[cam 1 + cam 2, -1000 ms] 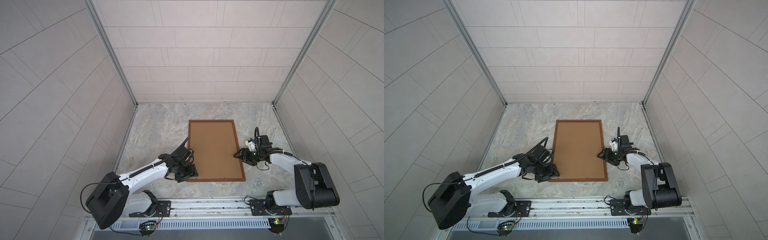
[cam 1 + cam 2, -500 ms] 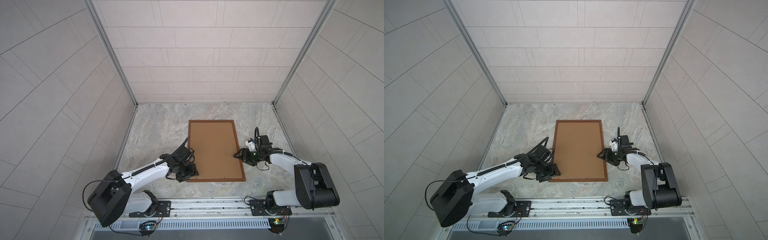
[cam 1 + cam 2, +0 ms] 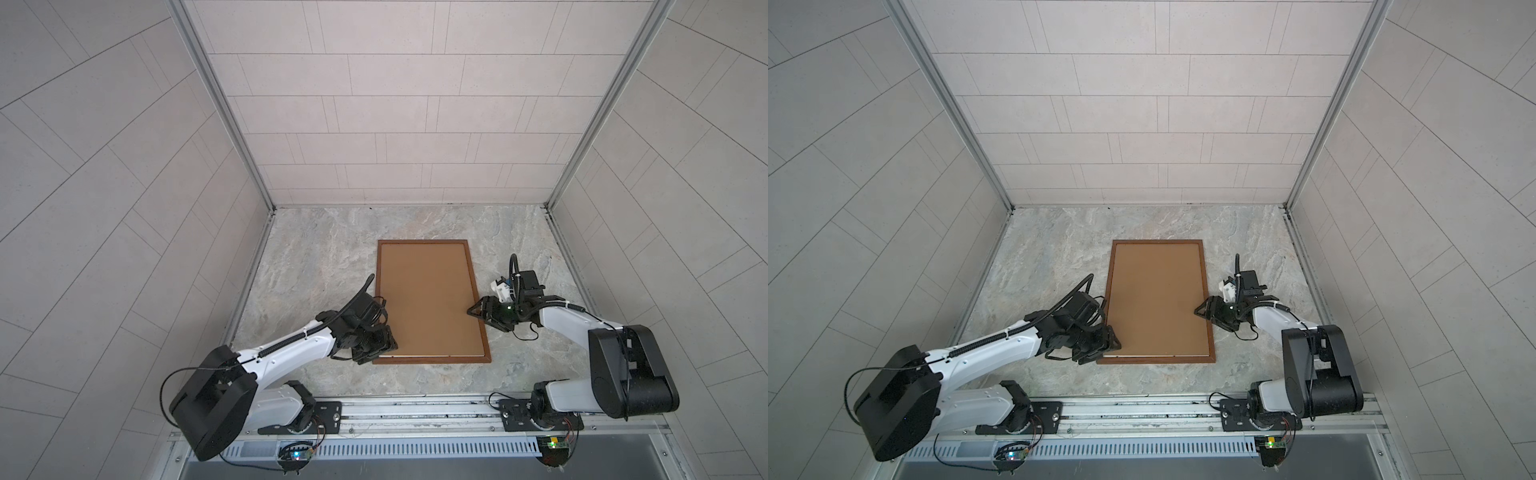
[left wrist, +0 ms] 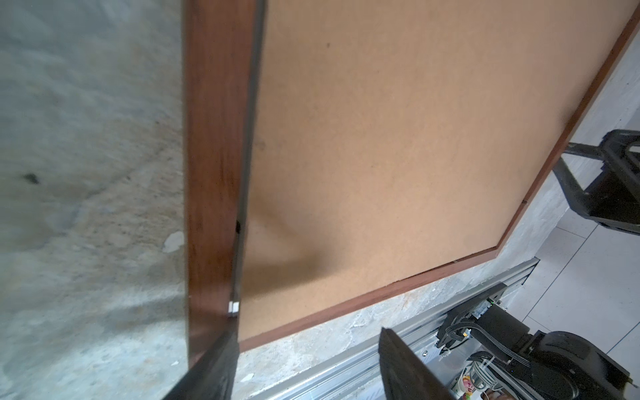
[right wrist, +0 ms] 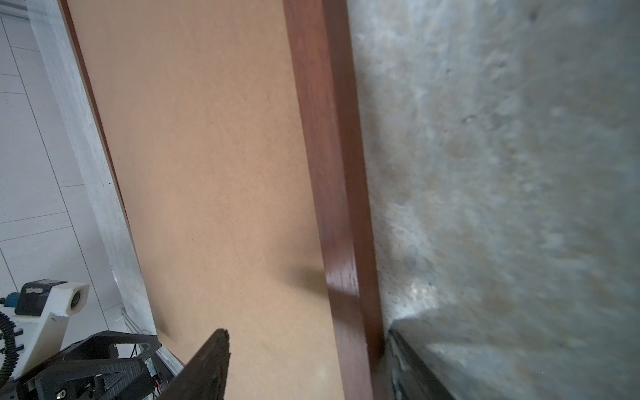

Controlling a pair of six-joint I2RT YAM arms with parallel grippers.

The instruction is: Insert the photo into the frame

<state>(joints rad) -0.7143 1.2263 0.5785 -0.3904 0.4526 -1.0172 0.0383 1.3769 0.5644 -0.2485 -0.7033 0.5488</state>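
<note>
The frame (image 3: 419, 242) (image 3: 1158, 242) lies back-up on the marble table in both top views. A plain brown backing board (image 3: 428, 299) (image 3: 1156, 299) fills it. The photo is hidden. My left gripper (image 3: 384, 343) (image 3: 1108, 343) (image 4: 304, 363) stands open at the frame's near left corner, one finger (image 4: 211, 370) over the left rail (image 4: 214, 138) and the other beyond the near rail. My right gripper (image 3: 478, 311) (image 3: 1202, 311) (image 5: 304, 367) is open astride the right rail (image 5: 332, 156): one finger (image 5: 207, 363) hangs over the board, the other sits just outside the rail.
A thin white strip (image 3: 436, 356) shows between the board and the frame's near rail. The metal base rail (image 3: 415, 411) runs along the front edge, close in front of the frame. Tiled walls close in the table on three sides.
My left arm has shifted slightly at the frame's near left corner. The frame, the board and the right arm have not moved.
</note>
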